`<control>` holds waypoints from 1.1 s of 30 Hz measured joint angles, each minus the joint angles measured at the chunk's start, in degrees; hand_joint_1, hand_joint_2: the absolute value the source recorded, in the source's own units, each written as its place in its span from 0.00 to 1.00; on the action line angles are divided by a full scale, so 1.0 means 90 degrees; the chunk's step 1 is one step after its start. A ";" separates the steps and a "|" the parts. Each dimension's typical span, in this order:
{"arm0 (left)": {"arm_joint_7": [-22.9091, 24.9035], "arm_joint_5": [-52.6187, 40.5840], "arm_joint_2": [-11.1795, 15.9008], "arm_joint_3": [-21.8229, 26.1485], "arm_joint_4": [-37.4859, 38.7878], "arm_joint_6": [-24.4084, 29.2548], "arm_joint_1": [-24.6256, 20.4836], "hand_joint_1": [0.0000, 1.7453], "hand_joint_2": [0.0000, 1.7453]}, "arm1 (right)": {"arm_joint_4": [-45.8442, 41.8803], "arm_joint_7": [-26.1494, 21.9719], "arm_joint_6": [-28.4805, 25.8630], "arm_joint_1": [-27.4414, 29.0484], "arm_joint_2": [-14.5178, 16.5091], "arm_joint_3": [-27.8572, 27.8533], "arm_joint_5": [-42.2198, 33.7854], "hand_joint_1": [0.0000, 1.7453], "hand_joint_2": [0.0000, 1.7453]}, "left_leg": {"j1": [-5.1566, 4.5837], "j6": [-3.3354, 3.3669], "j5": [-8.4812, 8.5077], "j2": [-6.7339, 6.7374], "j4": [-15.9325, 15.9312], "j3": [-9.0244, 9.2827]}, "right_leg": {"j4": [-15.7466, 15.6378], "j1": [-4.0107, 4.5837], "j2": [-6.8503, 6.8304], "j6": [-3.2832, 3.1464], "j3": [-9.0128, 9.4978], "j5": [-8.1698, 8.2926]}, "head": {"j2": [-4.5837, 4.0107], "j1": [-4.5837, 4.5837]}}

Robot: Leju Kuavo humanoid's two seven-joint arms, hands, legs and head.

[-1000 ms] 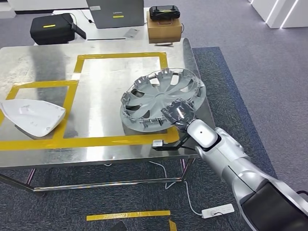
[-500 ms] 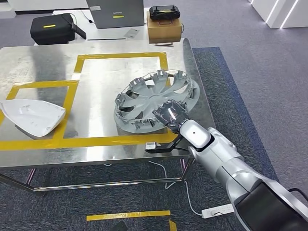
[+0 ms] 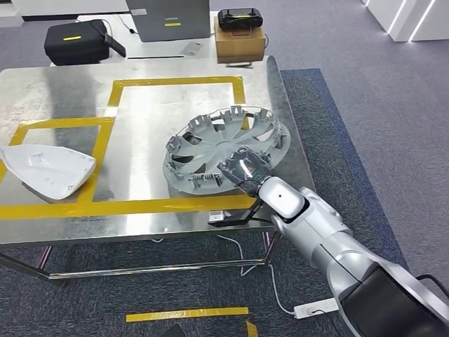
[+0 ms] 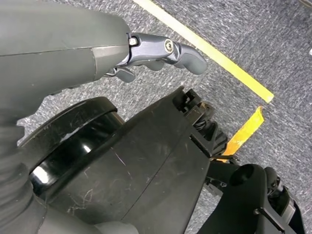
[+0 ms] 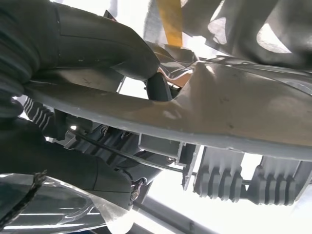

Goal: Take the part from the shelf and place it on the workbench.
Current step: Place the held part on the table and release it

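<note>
Since the earlier frames the hubcap (image 3: 225, 147) has been carried left and lowered, so it is now seen low over the steel workbench (image 3: 63, 98), tilted, its near-left rim at or just above the yellow tape (image 3: 127, 206) of the marked square, gripped at the near rim by the right hand (image 3: 245, 168), whose thumb and fingers are clamped across the rim in the right wrist view. The placing step is judged nearly done; next, the part must be settled flat, then released. The left hand (image 4: 162, 51) is hung by the floor, fingers loosely curled, nothing held.
</note>
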 joint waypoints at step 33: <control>-0.0835 -0.0120 0.0012 0.0006 0.0018 0.0666 0.0095 0.00 1.00 | 0.0063 0.0016 -0.0054 0.0082 -0.0002 0.0032 -0.0086 1.00 1.00 | 0.0000 0.0000 0.0000 0.0000 0.0000 0.0000 | 0.0000 0.0000 0.0000 0.0000 -0.0001 0.0000 | 0.0001 0.0000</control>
